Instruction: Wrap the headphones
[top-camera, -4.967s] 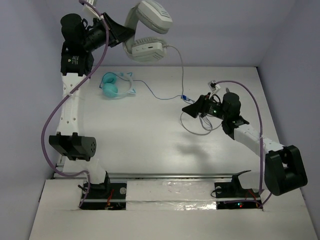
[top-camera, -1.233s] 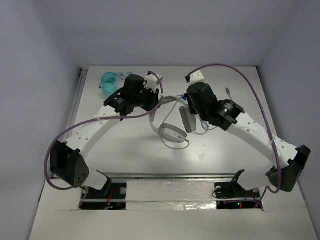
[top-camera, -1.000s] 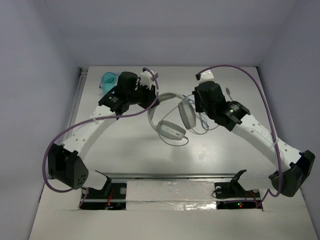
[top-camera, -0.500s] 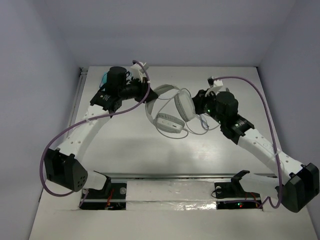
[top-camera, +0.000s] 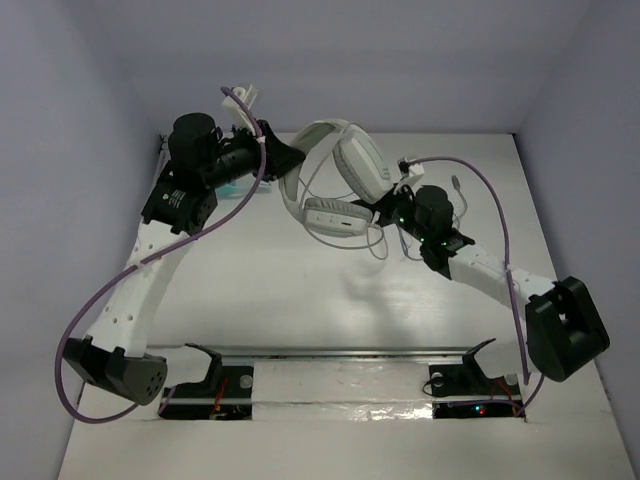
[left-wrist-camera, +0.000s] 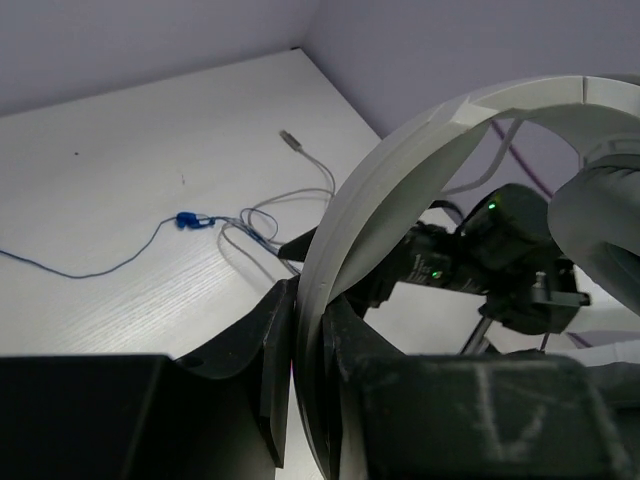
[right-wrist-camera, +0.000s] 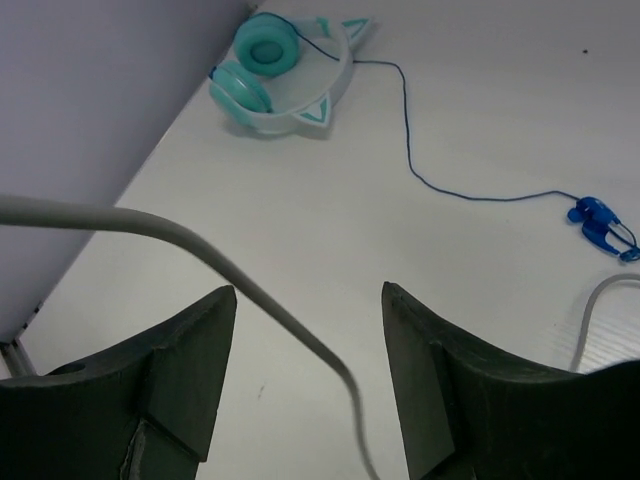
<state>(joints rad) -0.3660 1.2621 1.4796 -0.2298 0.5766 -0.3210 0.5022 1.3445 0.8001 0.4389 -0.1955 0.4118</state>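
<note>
The large white headphones (top-camera: 335, 180) hang in the air over the far middle of the table. My left gripper (top-camera: 290, 172) is shut on their wide headband (left-wrist-camera: 400, 190), which runs up between its fingers in the left wrist view. Their thin grey cable (top-camera: 385, 240) trails down to loops on the table, with the plug end (top-camera: 456, 184) farther right. My right gripper (top-camera: 385, 212) is open just right of the lower earcup (top-camera: 335, 215). In the right wrist view the cable (right-wrist-camera: 200, 250) passes between the spread fingers without being pinched.
Small teal headphones (right-wrist-camera: 280, 70) lie at the far left by the wall, mostly hidden by my left arm in the top view. Their blue cable (right-wrist-camera: 440, 185) runs across the table to a blue plug (right-wrist-camera: 600, 222). Purple walls close the back and sides.
My left gripper has lowered the white headphones toward the middle, still off the table. My right arm has shifted a little and now sits beside the lower earcup with the cable between its fingers.
</note>
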